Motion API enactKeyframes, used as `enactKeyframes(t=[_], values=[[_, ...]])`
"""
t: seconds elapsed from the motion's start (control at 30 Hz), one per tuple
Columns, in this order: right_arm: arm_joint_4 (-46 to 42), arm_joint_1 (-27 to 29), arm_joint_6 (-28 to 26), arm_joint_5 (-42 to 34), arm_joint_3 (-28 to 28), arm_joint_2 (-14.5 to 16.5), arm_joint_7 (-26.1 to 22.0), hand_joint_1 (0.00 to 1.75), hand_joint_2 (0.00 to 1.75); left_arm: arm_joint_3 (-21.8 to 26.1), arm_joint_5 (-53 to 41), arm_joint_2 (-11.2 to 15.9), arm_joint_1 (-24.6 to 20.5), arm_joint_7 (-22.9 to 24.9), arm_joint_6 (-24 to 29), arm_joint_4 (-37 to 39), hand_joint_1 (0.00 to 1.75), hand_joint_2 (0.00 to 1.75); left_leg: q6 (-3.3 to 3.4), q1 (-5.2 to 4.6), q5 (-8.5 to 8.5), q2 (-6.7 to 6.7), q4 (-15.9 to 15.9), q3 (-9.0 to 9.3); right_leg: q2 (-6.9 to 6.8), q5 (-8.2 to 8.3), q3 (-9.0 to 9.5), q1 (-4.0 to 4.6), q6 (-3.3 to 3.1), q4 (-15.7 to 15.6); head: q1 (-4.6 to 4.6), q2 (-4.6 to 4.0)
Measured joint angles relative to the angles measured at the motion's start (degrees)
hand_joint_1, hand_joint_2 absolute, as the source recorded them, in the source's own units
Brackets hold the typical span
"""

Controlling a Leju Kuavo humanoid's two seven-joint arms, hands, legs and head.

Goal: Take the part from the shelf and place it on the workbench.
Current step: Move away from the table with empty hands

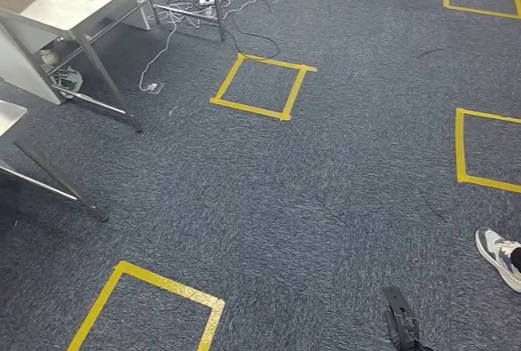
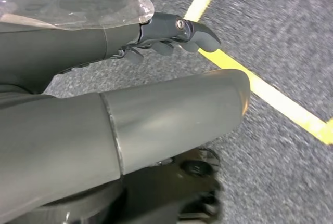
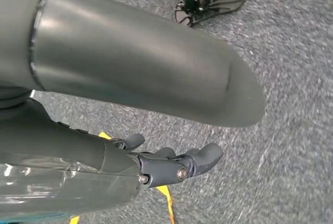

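Hanging over grey carpet [image 1: 319, 204], the left hand [image 2: 117, 94] and right hand [image 3: 129, 104] hold nothing, fingers extended and slightly apart; yellow tape [image 2: 274, 99] lies beyond the left fingertips; table [image 1: 73, 9] edges cut off.

Rough, matt blue-grey carpet [image 1: 344, 196] covers the floor, marked with glossy yellow tape squares [image 1: 261, 86]. At upper left of the frame, a surface [image 1: 80, 9] stands on brushed-metal legs. The left hand [image 2: 173, 125] shows smooth, satin-grey plastic, its fingers [image 2: 192, 34] darker and matt.
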Motion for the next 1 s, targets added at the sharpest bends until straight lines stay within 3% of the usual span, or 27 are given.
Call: enactKeyframes(t=[0.07,0.13,0.23,0.3,0.33,0.37,0.43,0.47,0.5,0.53,0.6,0.67,0.73,0.8,0.87,0.93,0.97,1.0], values=[[0.0,0.0,0.0,-0.1,0.0,0.0,-0.5,0.00,0.00,0.0,-0.2,0.0,-0.6,0.2,-0.1,0.0,0.00,0.00,0.93,-0.45,3.96,-1.57,-8.7,3.82,1.08,0.12,0.01,0.00,0.06,-0.1,-0.04,0.00],[0.0,0.0,0.0,-0.6,0.0,0.1,-0.8,0.00,0.00,0.0,-0.3,0.1,-1.2,0.5,-0.1,0.0,0.00,0.00,1.37,-0.86,5.63,-2.81,-14.2,6.21,1.97,0.33,-0.15,-0.13,0.35,-0.2,-0.11,0.00],[0.0,0.1,-0.1,-0.9,0.0,0.1,-0.8,0.00,0.00,0.0,-0.3,-0.1,-1.8,0.7,-0.1,0.0,0.00,0.00,1.61,-1.08,5.86,-1.98,-15.1,6.47,3.05,0.77,-0.33,-0.40,1.27,-0.8,-0.20,0.00],[0.0,0.2,-0.1,-0.9,0.0,0.2,-0.8,0.00,0.00,0.0,-0.3,-0.3,-1.9,0.8,-0.1,0.0,0.00,0.00,2.00,-0.83,6.57,-0.98,-16.5,6.94,1.76,0.08,-0.69,-0.29,1.73,-0.1,-0.05,0.00],[0.1,0.1,-0.1,-1.0,0.0,0.2,-0.7,0.00,0.00,0.0,-0.4,-0.4,-2.0,0.8,-0.1,0.0,0.00,0.00,2.17,-0.68,6.92,-0.44,-17.2,7.16,0.48,-1.28,-1.52,-0.17,1.88,1.8,0.23,0.00],[0.1,0.1,-0.1,-1.0,0.0,0.2,-0.5,0.00,0.00,0.0,-0.4,-0.4,-1.9,0.7,-0.1,0.0,0.00,0.00,2.27,-0.60,7.13,0.09,-17.6,7.29,-0.98,-3.29,-2.87,-0.15,1.95,5.1,0.54,0.00],[0.1,0.0,-0.2,-1.0,0.0,0.2,-0.1,0.00,0.00,-0.2,-0.5,-0.4,-1.8,0.7,-0.1,0.0,0.00,0.00,2.35,-0.58,7.18,1.12,-17.7,7.29,-2.17,-7.01,-6.03,-0.13,2.30,12.5,1.08,0.00],[0.2,0.1,-0.2,-1.0,0.0,0.2,0.2,0.00,0.00,-0.3,-0.6,-0.5,-1.7,0.7,-0.1,0.0,0.00,0.00,2.33,-0.58,7.15,1.67,-17.6,7.27,-2.35,-7.77,-7.04,-0.14,2.49,15.0,1.20,0.00],[0.2,0.1,-0.2,-1.0,0.0,0.2,0.5,0.00,0.00,-0.4,-0.6,-0.6,-1.7,0.7,-0.1,0.0,0.00,0.00,2.27,-0.56,7.10,2.19,-17.5,7.25,-2.49,-7.37,-6.97,-0.16,2.64,15.3,1.32,0.00],[0.3,0.1,-0.3,-1.0,0.0,0.2,0.8,0.00,0.00,-0.6,-0.6,-0.7,-1.6,0.7,-0.1,0.0,0.00,0.00,2.16,-0.54,7.02,2.75,-17.4,7.25,-2.80,-6.16,-5.99,-0.19,2.76,13.9,1.50,0.00],[0.4,0.1,-0.4,-1.0,0.0,0.2,1.3,0.00,0.00,-0.8,-0.7,-0.8,-1.6,0.7,-0.1,0.0,0.00,0.00,1.73,-0.63,6.70,3.56,-16.9,7.29,-4.77,-2.40,-1.30,-0.15,2.70,5.1,1.92,0.00],[0.4,0.0,-0.4,-0.9,0.0,0.2,1.5,0.00,0.00,-0.9,-0.8,-0.8,-1.6,0.7,-0.1,0.0,0.00,0.00,1.22,-0.93,6.35,4.31,-16.3,7.22,-6.33,-0.61,1.60,-0.01,2.04,-0.8,2.05,0.00],[0.4,0.0,-0.4,-0.9,0.0,0.2,1.5,0.00,0.00,-1.0,-0.8,-0.8,-1.4,0.8,-0.1,0.0,0.00,0.00,0.86,-1.10,6.20,5.18,-16.0,7.19,-5.72,-0.44,1.68,0.10,1.18,-1.6,1.66,0.00],[0.5,0.1,-0.4,-0.9,0.0,0.2,1.5,0.00,0.00,-1.0,-0.7,-0.7,-1.3,0.8,-0.1,0.0,0.00,0.00,0.27,-0.94,5.41,4.68,-15.2,6.98,-4.75,-0.17,1.56,-0.04,0.58,-1.7,1.23,0.00],[0.5,0.0,-0.3,-0.7,0.0,0.2,1.3,0.00,0.00,-1.1,-0.7,-0.6,-1.2,0.8,-0.1,0.0,0.00,0.00,-0.51,-0.57,2.13,2.32,-10.0,4.79,-3.87,0.19,1.38,-0.22,0.03,-1.8,0.72,0.00],[0.5,-0.1,0.0,-0.3,0.1,0.2,0.9,0.00,0.00,-1.1,-0.6,-0.6,-0.8,0.8,0.0,0.0,0.00,0.00,-0.98,-0.25,-1.95,0.71,-1.4,0.85,-2.86,0.40,1.06,-0.18,-0.28,-1.8,0.25,0.00],[0.5,0.0,0.1,0.0,0.2,0.2,0.7,0.00,0.00,-1.1,-0.5,-0.6,-0.6,0.7,0.0,0.0,0.00,0.00,-1.05,-0.17,-2.82,0.52,1.6,-0.59,-2.24,0.45,0.97,-0.15,-0.33,-1.7,0.15,0.00],[0.5,0.0,0.2,0.2,0.2,0.2,0.6,0.00,0.00,-1.1,-0.4,-0.6,-0.4,0.7,0.0,0.0,0.00,0.00,-0.98,-0.12,-2.52,0.45,2.4,-1.05,-1.59,0.50,0.96,-0.13,-0.35,-1.7,0.07,0.00]])
